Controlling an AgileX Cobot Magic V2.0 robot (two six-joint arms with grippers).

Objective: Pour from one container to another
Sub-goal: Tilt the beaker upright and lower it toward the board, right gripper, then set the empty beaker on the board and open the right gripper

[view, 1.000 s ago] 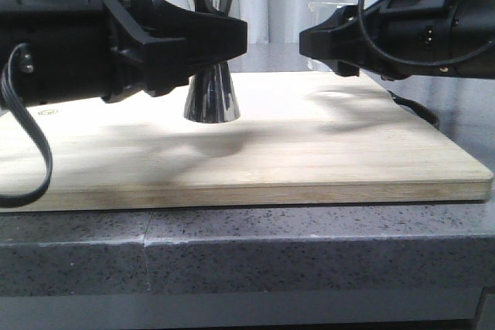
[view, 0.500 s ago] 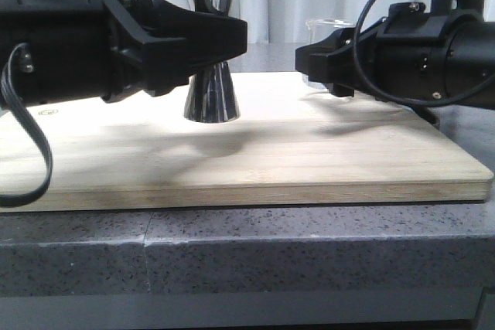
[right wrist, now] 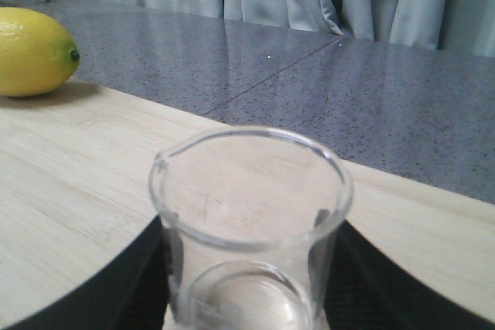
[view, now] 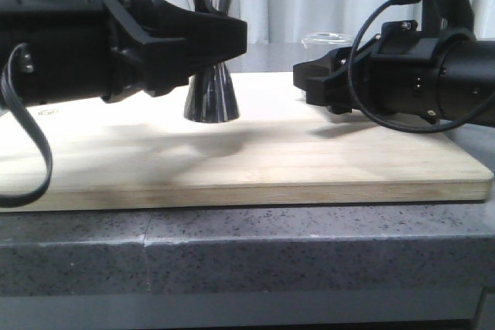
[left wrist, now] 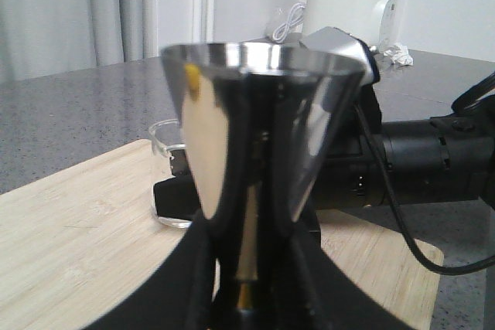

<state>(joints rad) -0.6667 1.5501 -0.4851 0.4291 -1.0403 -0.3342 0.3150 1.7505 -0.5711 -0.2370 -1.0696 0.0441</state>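
The left pincer (view: pixel 232 36) hides the jigger (view: pixel 211 96) waist; its top is cut off at twelve o'clock. The beaker (view: pixel 328 39) (only a rim sliver shows) sits behind the right pincer (view: pixel 303 81).

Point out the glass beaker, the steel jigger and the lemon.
glass beaker (right wrist: pixel 251 229): right wrist view, on its clear front wall.
steel jigger (left wrist: pixel 263 129): left wrist view, on the upper cone.
lemon (right wrist: pixel 31 52): right wrist view, on its yellow skin.
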